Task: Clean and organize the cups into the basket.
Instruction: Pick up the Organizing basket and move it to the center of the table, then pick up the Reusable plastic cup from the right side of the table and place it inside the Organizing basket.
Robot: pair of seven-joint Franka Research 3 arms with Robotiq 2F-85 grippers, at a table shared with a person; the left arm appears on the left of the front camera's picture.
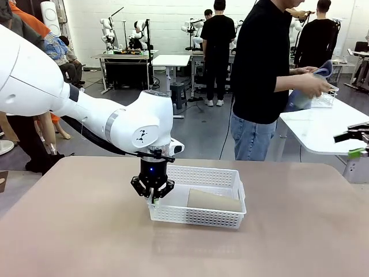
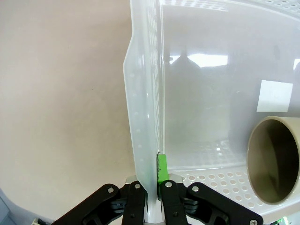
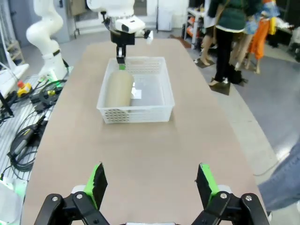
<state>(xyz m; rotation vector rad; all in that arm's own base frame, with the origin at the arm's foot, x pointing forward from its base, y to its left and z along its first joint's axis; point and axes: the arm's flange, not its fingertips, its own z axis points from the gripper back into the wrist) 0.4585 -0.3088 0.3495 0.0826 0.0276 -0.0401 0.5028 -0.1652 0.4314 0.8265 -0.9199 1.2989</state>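
Observation:
The white mesh basket (image 1: 199,216) sits mid-table with one tan cup (image 1: 214,201) lying on its side inside. My left gripper (image 1: 153,195) points down at the basket's left end, shut on its side wall. In the left wrist view that wall (image 2: 144,117) runs up from between the fingers of the left gripper (image 2: 153,190), and the cup's open mouth (image 2: 276,161) faces me. My right gripper (image 3: 152,185) stands open over bare table, far from the basket (image 3: 136,114) and the cup (image 3: 118,88). It also shows at the picture's right edge as the right gripper (image 1: 357,144).
A person (image 1: 265,69) stands beyond the table's far edge, turned to a white side table (image 1: 323,127), holding a pale cup (image 1: 300,101) and a blue cloth. A wire basket (image 1: 326,98) stands on that table. Cables (image 3: 28,126) lie beside the table.

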